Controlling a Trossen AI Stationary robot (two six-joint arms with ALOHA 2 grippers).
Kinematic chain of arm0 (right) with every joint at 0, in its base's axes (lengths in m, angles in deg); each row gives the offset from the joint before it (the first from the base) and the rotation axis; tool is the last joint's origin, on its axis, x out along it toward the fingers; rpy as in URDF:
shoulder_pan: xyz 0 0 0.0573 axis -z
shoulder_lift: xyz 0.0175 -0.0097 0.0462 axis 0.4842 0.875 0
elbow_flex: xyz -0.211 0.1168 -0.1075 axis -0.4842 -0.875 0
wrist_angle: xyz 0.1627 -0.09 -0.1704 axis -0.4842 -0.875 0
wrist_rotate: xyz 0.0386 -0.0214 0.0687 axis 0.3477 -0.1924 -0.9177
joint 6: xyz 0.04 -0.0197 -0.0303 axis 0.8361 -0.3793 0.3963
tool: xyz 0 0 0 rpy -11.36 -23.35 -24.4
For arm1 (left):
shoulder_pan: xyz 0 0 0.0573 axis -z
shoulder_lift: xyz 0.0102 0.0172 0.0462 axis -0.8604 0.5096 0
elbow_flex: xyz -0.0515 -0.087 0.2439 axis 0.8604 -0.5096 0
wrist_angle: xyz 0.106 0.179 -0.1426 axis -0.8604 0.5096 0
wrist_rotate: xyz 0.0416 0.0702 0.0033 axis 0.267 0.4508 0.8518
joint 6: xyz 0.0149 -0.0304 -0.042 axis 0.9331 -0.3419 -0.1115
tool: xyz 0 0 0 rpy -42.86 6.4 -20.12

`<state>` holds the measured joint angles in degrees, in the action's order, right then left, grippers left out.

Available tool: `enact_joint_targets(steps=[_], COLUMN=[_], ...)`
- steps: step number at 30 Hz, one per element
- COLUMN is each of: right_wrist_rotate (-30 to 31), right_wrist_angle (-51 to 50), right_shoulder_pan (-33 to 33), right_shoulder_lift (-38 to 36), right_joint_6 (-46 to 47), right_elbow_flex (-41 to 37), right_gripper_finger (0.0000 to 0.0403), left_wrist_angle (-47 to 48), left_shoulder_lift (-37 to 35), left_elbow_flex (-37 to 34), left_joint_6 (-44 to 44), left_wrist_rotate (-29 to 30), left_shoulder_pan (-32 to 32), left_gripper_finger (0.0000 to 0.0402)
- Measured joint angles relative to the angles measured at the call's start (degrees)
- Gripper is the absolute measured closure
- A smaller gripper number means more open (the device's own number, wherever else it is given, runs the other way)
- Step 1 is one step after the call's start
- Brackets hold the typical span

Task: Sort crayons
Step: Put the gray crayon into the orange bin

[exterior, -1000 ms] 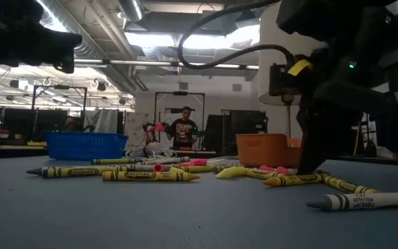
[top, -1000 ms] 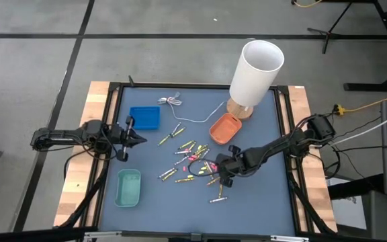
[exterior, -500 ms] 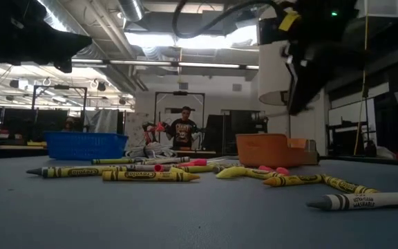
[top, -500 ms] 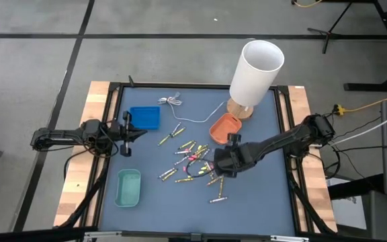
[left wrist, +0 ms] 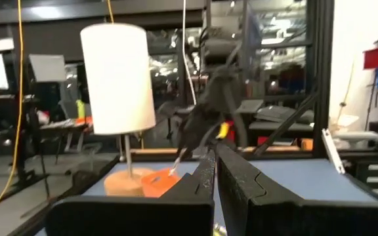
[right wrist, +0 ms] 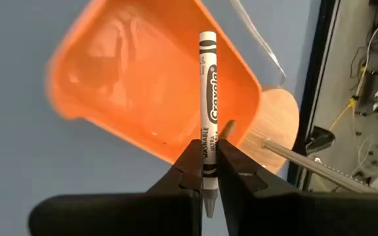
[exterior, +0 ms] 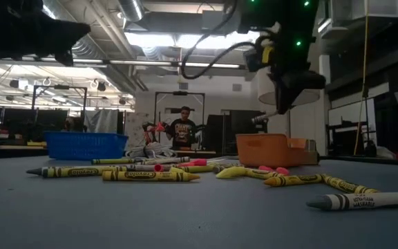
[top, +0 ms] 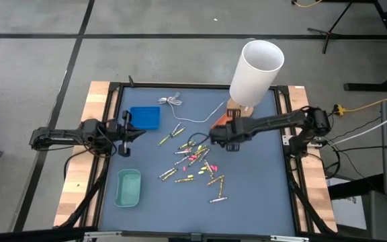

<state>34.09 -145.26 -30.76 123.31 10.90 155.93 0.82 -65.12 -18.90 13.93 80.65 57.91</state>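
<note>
The right gripper pinches a white crayon above the orange tray; held near one end, it could tip and land outside on the table; the left gripper waits clenched by the blue tray.

The surface lies bare along its near edge and across the whole near right corner, so an end effector could pass there freely. The crayons litter the middle in a loose scatter, close together. A tall white lamp stands at the far right and rises well above everything, with the orange tray just beside its wooden base. The right arm stretches across the right half, its end effector above that tray. A thin white cable trails over the far middle. The blue tray and green tray occupy the left side, with bare room between them. The left end effector hangs beside the blue tray.
</note>
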Motion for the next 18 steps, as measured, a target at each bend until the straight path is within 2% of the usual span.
enact_joint_targets(steps=[4, 8, 18], right_wrist_rotate=[-5.7, -10.93, -14.48], right_wrist_angle=[0.13, 2.23, 6.15], right_shoulder_pan=[3.06, 5.26, 7.21], right_shoulder_lift=[0.01, 0.02, 0.02], right_joint_6=[-0.17, -0.35, -5.45], right_elbow_flex=[0.0, 0.0, 0.02], right_gripper_finger=[0.0377, 0.0377, 0.0377], left_wrist_angle=[-0.66, -0.52, -2.45], left_shoulder_lift=[-0.01, 0.24, 2.5], left_elbow_flex=[-0.01, -0.01, 0.0], left_joint_6=[-0.54, -4.93, -6.75], left_wrist_rotate=[-1.2, -1.16, -0.73], left_shoulder_pan=[0.0, 0.0, 0.0], left_gripper_finger=[0.0399, 0.0394, 0.0311])
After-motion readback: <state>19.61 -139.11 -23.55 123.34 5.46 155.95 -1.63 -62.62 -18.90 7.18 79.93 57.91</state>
